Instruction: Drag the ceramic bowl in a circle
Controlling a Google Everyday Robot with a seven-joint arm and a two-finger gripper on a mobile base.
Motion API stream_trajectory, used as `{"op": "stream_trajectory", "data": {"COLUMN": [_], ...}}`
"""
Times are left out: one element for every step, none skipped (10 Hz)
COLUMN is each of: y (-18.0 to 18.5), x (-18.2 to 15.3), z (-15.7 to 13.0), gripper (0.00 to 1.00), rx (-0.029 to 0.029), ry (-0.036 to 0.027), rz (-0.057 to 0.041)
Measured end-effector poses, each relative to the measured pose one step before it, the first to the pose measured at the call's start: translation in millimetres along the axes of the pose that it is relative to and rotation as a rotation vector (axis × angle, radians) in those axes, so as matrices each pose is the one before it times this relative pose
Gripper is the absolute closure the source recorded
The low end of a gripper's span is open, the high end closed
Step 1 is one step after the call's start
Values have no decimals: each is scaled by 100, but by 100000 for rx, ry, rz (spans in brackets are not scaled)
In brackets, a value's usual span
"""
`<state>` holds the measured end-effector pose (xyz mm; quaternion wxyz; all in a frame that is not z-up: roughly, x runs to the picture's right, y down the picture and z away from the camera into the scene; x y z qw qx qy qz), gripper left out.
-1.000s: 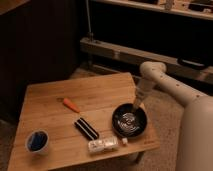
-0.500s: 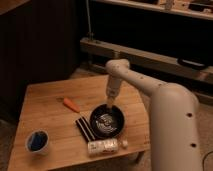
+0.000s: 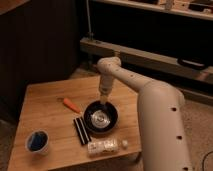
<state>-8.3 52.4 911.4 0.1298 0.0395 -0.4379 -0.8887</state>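
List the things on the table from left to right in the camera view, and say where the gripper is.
Blue cup → orange carrot → black bar → ceramic bowl. The gripper is at the bowl's far rim.

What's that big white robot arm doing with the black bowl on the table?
The robot's arm reaches down so its pincer sits at the far rim of the ceramic bowl, which rests on the wooden table. It is dragging the bowl around in a circle. An orange carrot-like thing lies left of the bowl, a black bar beside it, a clear bottle in front, and a white cup with blue inside near the front left corner.
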Motion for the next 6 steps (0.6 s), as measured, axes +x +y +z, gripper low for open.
{"op": "stream_trajectory", "data": {"y": [2631, 2525, 1633, 2788, 1558, 830], "x": [-388, -339, -316, -1088, -1105, -769], "z": [-1010, -923, -598, -879, -434, -180], "gripper": [100, 100, 100, 100, 100, 100], "rx": [-2428, -2136, -1414, -2464, -1082, -459], "ry": [1740, 1510, 862, 1050, -64, -122], "rz": [3644, 3842, 2908, 5852, 3850, 2124]}}
